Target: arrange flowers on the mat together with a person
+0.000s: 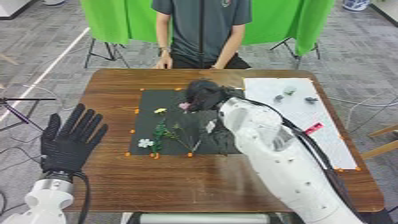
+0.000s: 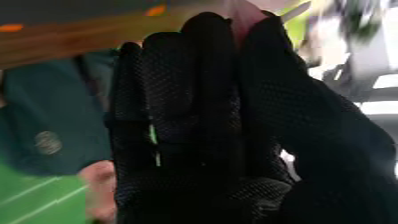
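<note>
In the head view, the right robot hand [image 1: 206, 96] is over the far part of the dark mat [image 1: 149, 102], with the pink flower [image 1: 185, 106] at its fingertips. The yellow flower [image 1: 160, 110] lies towards the mat's left side, and the white flower [image 1: 145, 143] is near its near-left corner, with green stems [image 1: 160, 132] between and beside them. The left robot hand [image 1: 67, 150] is at the table's [image 1: 178, 185] left edge, its fingers straight and spread.

The step seems to be setting the pink flower among the others. It would go best lowered gently, bloom away from the near edge and stem flat, then let go before the hand lifts, so that no petal drags and the stems are not swept aside.

Counted here: one dark mat, one yellow flower, one white flower and one pink flower; the stems overlap too much to count. The white sheet [image 1: 266, 112], towards the table's right edge, carries two small grey things [image 1: 310, 100] and one pale green thing [image 1: 289, 90].

In the right wrist view, the right robot hand is clamped on the pink flower, pinched between thumb and finger. A light, steady pinch should spare the petals. One pink flower is counted, and two orange marks [image 2: 155, 10].
</note>
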